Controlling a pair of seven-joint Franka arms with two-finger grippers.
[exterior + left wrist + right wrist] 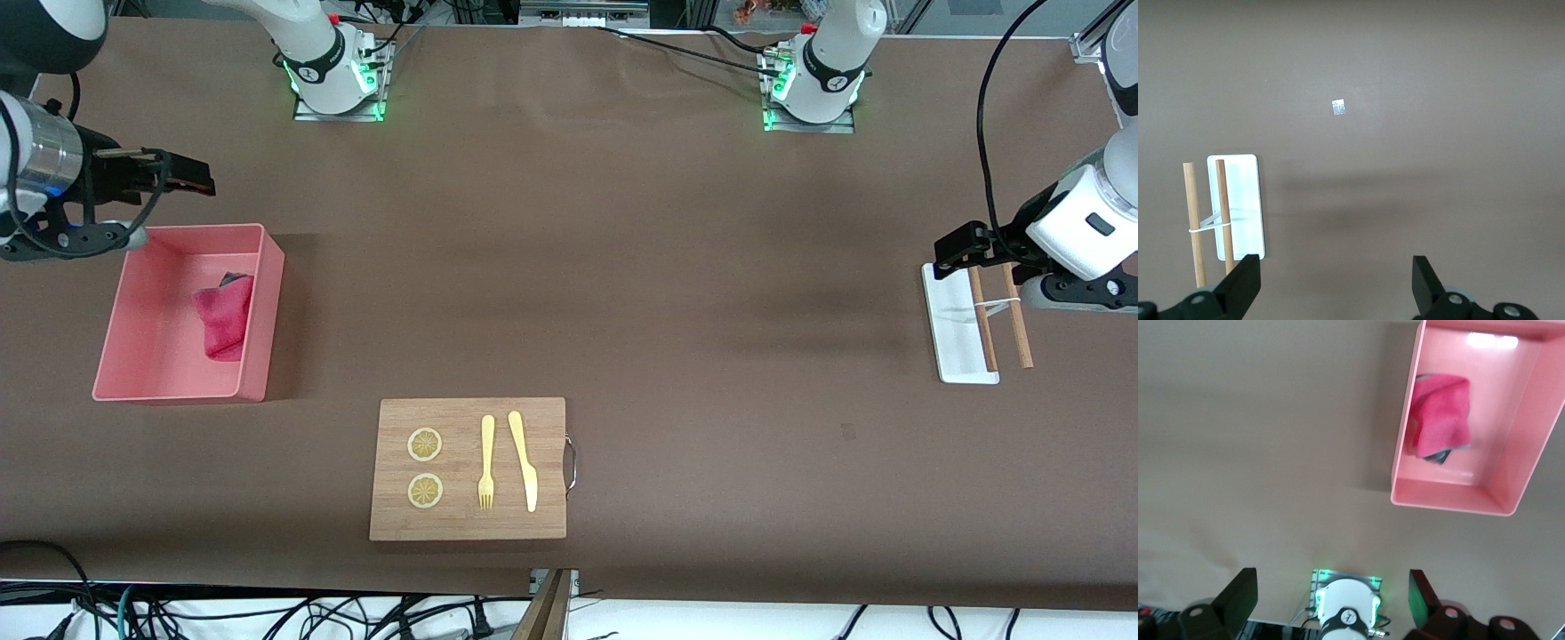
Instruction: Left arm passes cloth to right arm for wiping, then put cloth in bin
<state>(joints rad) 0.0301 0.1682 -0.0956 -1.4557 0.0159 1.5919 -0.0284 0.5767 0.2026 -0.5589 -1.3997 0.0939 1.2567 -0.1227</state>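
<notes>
The cloth (pixel 224 316) is lying in the bin (pixel 142 378). The pink box sits at the middle left of the front view, toward the right arm's end of the bench (pixel 622 267), and the crimson cloth lies crumpled against its inner wall, a sliver of dark grey peeking out at one edge. The right wrist view confirms it, with the cloth (pixel 1441 423) resting loose inside the bin (pixel 1451 501) and nothing touching it.

The right gripper (pixel 182 175) hangs at the upper left of the frame, just off the bin's farther corner. Its fingers (pixel 1238 593) stand wide apart and empty in its own camera. So the drop looks finished.

Over at the right edge of the frame, the left gripper (pixel 956 249) waits above a small white tray (pixel 956 342) that has two wooden sticks (pixel 1013 311) tied with a thin band beside it. Its fingers (pixel 1245 283) are spread open too, holding nothing.

In the lower centre sits a wooden cutting board (pixel 468 524) with two lemon slices (pixel 425 444), a yellow fork (pixel 486 462) and a yellow knife (pixel 523 460), all undisturbed.

Judging from the layout, the handover, the wiping and the binning all look done. What seems left, at most, is for both arms to pull clear.
</notes>
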